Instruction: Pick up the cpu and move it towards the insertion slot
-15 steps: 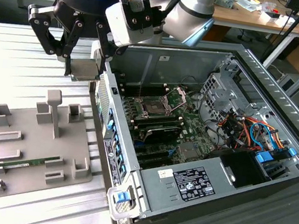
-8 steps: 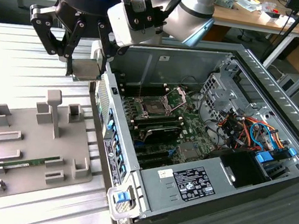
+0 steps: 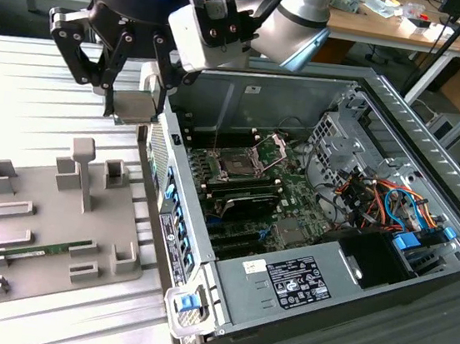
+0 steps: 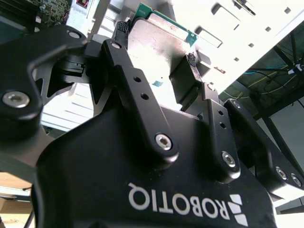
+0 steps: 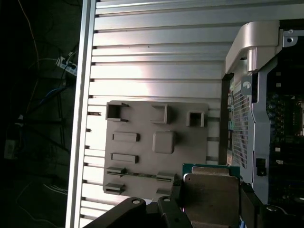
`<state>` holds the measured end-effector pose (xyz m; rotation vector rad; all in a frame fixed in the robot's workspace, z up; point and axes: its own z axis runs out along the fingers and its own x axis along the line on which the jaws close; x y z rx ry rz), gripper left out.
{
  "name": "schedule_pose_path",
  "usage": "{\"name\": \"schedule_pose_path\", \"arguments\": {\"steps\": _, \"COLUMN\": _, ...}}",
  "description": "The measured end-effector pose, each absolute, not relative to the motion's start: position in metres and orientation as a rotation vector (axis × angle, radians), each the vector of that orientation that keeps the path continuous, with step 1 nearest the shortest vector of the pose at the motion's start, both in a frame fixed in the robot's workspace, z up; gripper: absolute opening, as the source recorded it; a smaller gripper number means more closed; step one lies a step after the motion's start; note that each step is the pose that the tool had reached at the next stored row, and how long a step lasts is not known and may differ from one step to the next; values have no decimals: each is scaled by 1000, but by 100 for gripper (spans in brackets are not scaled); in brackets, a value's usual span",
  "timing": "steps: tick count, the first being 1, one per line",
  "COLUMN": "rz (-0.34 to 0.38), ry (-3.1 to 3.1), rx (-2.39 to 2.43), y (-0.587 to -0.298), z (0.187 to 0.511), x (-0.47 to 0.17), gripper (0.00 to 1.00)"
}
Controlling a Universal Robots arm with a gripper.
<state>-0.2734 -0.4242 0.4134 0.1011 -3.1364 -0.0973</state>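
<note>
Cpu (image 3: 134,108) hangs pinched by two opposite edges between the pads of the end effector (image 3: 135,110), lid (image 4: 156,45) facing the wrist (its green rim shows in both wrist views). It is lifted clear of the grey fixture plate (image 3: 42,199) on the ribbed bench (image 3: 39,81), just outside the computer case (image 3: 176,216) wall. The insertion slot (image 3: 235,166) lies lower and toward the exterior view's right, inside the case, bracket raised.

Slatted silver aluminium table (image 3: 47,91), two things parked on it
Flat grey plastic fixture plate (image 3: 42,199) lies just beside the open grey metal computer case (image 3: 256,100).
</note>
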Motion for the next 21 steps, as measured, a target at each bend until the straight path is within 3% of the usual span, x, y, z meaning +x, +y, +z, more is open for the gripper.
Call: {"name": "schedule_pose_path", "arguments": {"steps": 21, "rz": -97, "ry": -3136, "rx": 101, "y": -424, "z": 413, "x": -268, "gripper": 55}}
